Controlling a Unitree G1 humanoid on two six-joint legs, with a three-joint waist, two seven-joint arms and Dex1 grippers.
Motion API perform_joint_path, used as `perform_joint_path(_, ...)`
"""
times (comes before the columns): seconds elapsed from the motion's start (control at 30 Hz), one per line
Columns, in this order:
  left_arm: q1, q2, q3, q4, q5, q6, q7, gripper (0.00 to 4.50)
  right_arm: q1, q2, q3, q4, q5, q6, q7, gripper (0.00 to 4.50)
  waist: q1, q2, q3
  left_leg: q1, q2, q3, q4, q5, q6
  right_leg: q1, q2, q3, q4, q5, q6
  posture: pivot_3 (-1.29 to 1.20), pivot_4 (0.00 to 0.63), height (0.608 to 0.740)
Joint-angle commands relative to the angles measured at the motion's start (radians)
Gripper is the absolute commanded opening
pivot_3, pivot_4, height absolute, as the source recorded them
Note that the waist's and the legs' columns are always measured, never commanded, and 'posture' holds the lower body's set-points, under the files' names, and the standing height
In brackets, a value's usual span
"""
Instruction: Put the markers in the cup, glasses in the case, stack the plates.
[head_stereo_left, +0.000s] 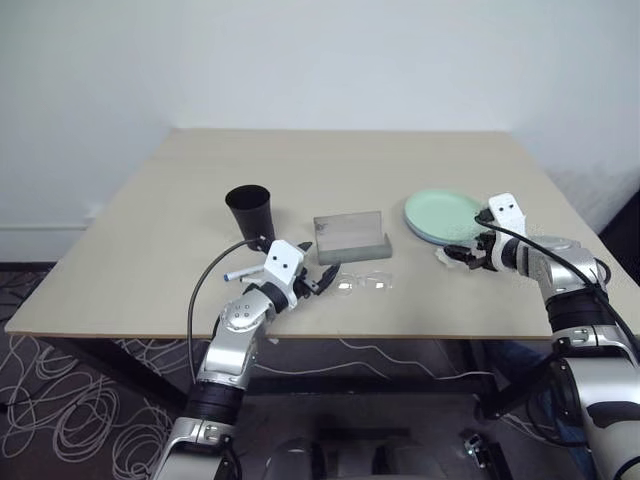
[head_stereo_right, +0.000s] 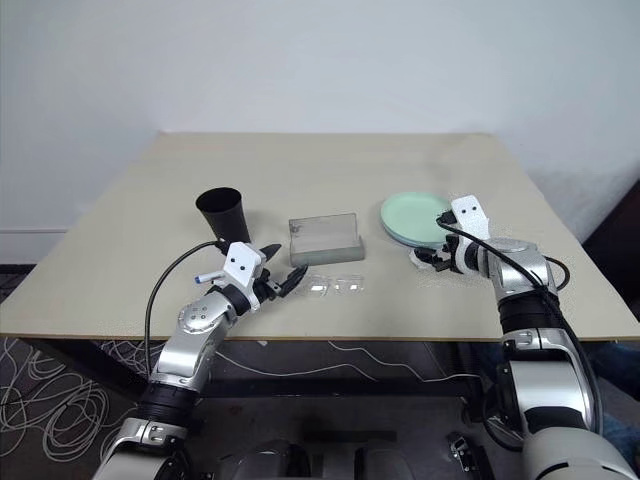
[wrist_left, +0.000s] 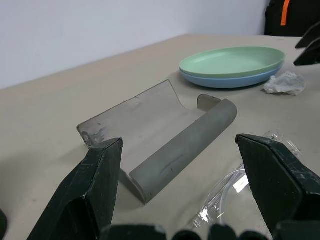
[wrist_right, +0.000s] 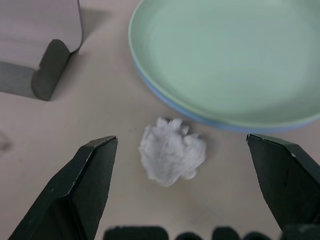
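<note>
Plates (head_stereo_left: 440, 213) are stacked on the bench (head_stereo_left: 150, 230), mint green on top of light blue. A crumpled white wad (wrist_right: 171, 156) lies just beside them, between the wide-spread right fingers (wrist_right: 92, 185), untouched. The case (wrist_left: 165, 135) lies open mid-bench; the glasses (head_stereo_left: 362, 283) rest just in front of it. Left fingers (wrist_left: 95, 190) stand wide, empty, facing the case. The cup (head_stereo_left: 249, 210) stands upright left of the case, with a marker (head_stereo_left: 240, 271) lying on the bench near it.

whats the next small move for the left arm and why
Probably ease the open left end effector down onto the clear-framed glasses and close. They lie on the table just in front of it, outside the open grey case, while the mint green plate already sits on the blue one.
</note>
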Motion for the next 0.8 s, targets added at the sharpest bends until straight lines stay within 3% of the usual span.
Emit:
perform_joint_path(0.03,-0.021,0.000,0.005,-0.022,-0.011,-0.020,-0.001,3.85,0.001,0.014,-0.012,-0.044,0.023,0.021,-0.026,4.48,0.001,0.000,0.000,0.000,0.000,0.000,0.000,0.000,0.000,0.000,0.000,0.000,0.000,0.000,0.000,0.00,0.000,0.734)
perform_joint_path(0.6,0.022,0.001,-0.030,-0.112,-0.087,0.054,-0.115,3.85,-0.097,0.090,-0.005,0.241,-0.011,-0.160,-0.174,4.48,0.000,0.000,0.000,0.000,-0.001,0.000,0.000,0.000,0.000,0.000,0.000,0.000,0.000,0.000,0.000,0.00,0.000,0.734)
perform_joint_path(0.7,0.028,0.005,-0.032,-0.122,-0.090,0.065,-0.118,3.85,-0.091,0.086,-0.005,0.233,-0.004,-0.159,-0.157,3.83,0.000,0.000,0.000,0.000,-0.001,0.000,0.000,0.000,0.000,0.000,0.000,0.000,0.000,0.000,0.000,0.00,0.000,0.734)
perform_joint_path(0.8,0.029,0.005,-0.031,-0.125,-0.090,0.071,-0.118,3.85,-0.081,0.077,-0.002,0.207,0.001,-0.148,-0.134,2.82,0.000,0.000,0.000,0.000,-0.001,0.000,0.000,0.000,0.000,0.000,0.000,0.000,0.000,0.000,0.000,0.00,0.000,0.734)
